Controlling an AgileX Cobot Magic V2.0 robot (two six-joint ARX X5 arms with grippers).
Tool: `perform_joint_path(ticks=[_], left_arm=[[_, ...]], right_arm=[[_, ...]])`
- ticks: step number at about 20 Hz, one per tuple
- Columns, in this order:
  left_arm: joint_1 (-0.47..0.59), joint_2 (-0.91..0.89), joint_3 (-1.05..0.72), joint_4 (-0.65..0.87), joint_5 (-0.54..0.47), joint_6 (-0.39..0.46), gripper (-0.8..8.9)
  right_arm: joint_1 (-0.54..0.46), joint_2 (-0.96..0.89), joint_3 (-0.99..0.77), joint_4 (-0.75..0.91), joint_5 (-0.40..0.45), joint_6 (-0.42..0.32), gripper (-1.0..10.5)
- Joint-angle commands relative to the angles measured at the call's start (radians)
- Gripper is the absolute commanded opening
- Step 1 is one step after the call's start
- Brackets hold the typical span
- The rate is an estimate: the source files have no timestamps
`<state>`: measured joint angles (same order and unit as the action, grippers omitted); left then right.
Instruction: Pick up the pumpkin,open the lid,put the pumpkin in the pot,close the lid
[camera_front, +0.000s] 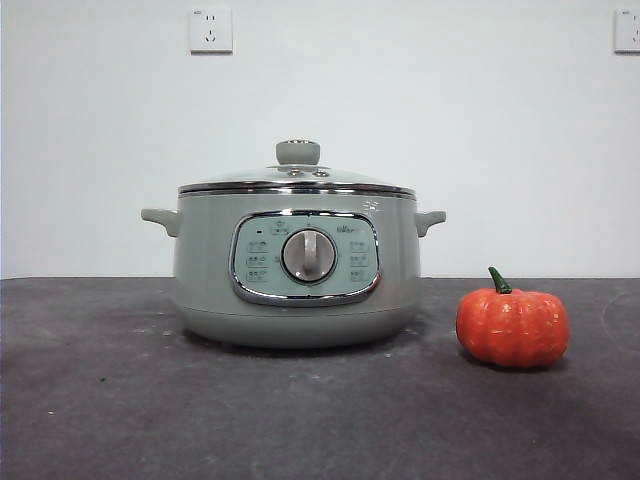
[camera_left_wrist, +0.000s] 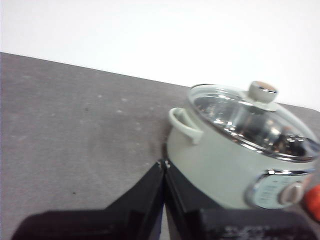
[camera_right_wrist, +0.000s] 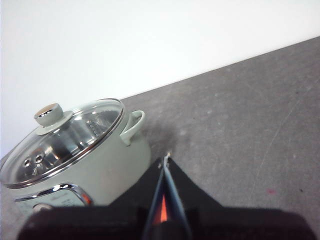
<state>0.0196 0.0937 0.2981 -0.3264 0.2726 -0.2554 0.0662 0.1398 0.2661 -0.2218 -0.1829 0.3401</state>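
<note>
Pumpkin (camera_front: 512, 328) sits on the dark surface (camera_front: 100, 400) just beside the pot (camera_front: 296, 265), lid (camera_front: 297, 177) on. Left tool (camera_left_wrist: 164, 165) and right tool (camera_right_wrist: 166, 159) both closed, empty, held above the surface. Pumpkin probably light, rigid, ribbed; grip across the body, not the stem. Glass lid fragile, slick: take the knob.

A: What blocks the middle of the frame?

B: The pot (camera_front: 296, 270), with the lid (camera_front: 297, 178) seated on its rim, so its mouth is covered.

A: And at lower right?

B: The pumpkin (camera_front: 512, 326) stands alone on the bench (camera_front: 100, 400), apart from the pot, bare surface between them. Open air above it and above the lid's knob. The lower left is bare bench.
</note>
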Motion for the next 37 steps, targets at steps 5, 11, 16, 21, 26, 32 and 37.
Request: perform_joint_path(ticks=[5,11,16,21,26,32,37], left_arm=[[0.004,0.195,0.205,-0.117,0.16,0.104,-0.08],[0.004,0.343,0.377,-0.278,0.301,0.244,-0.08],[0.001,0.417,0.491,-0.417,0.367,0.334,-0.08],[-0.001,0.449,0.564,-0.526,0.416,0.384,-0.08],[-0.001,0.449,0.591,-0.543,0.409,0.387,0.76],[-0.001,0.452,0.593,-0.543,0.409,0.379,7.54],[-0.001,0.452,0.593,-0.543,0.409,0.379,7.54]], right_arm=[[0.002,0.203,0.272,-0.228,-0.105,-0.126,-0.1],[0.002,0.402,0.534,-0.491,-0.233,-0.292,-0.1],[0.003,0.537,0.719,-0.694,-0.314,-0.403,-0.1],[0.016,0.613,0.814,-0.837,-0.341,-0.467,-0.1],[0.027,0.619,0.818,-0.841,-0.341,-0.465,0.4],[0.027,0.62,0.818,-0.834,-0.342,-0.43,7.6],[0.027,0.624,0.818,-0.833,-0.338,-0.428,7.6]])
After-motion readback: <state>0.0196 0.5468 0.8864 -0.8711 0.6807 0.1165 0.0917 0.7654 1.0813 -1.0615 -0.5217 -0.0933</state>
